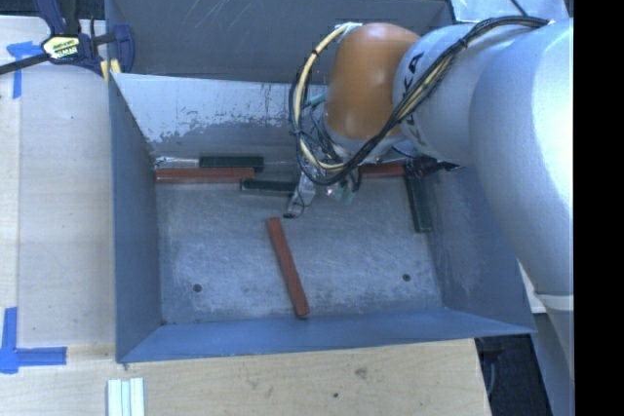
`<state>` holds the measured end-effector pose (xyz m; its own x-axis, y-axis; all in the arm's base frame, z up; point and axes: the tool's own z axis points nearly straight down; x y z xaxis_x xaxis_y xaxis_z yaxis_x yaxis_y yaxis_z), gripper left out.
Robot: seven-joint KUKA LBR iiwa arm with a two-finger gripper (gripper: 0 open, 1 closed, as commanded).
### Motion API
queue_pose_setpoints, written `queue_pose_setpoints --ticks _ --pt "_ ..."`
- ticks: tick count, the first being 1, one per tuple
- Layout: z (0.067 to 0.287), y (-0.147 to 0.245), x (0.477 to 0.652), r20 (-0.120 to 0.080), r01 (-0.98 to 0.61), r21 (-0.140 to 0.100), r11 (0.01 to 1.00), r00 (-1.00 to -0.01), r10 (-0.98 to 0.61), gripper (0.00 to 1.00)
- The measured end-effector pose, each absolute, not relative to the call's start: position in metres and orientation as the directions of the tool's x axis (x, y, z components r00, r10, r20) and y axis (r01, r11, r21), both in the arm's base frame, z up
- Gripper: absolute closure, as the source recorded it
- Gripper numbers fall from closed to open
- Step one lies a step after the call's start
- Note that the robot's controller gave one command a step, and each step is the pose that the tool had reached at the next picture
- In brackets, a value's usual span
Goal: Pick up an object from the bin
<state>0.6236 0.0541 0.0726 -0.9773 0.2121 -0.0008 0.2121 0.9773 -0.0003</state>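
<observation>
Stick — reddish-brown, flat, narrow — lies on the floor of the bin toward 6 o'clock from centre, its long axis running roughly 11 to 5 o'clock. Just beyond its far end the hand hangs low near bin centre, its tip close to the right end of a short black bar at its 10 o'clock. Hand opening: cannot tell, nor whether it has hold of anything. Orange wrist cover sits above it. At 3 o'clock, second black bar near the right wall. Farthest — 10 o'clock, along the back wall — long reddish-brown strip with a dark bar just behind it.
</observation>
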Motion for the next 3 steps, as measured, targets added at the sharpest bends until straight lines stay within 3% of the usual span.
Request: queue_pose_setpoints --ticks 1,3 --pt "0.112 0.045 0.613 0.001 0.239 0.000 0.971 -0.971 0.239 1.00" --pt "0.243 0.054 0.607 -0.001 0.214 0.000 0.977 -0.977 0.214 1.00"
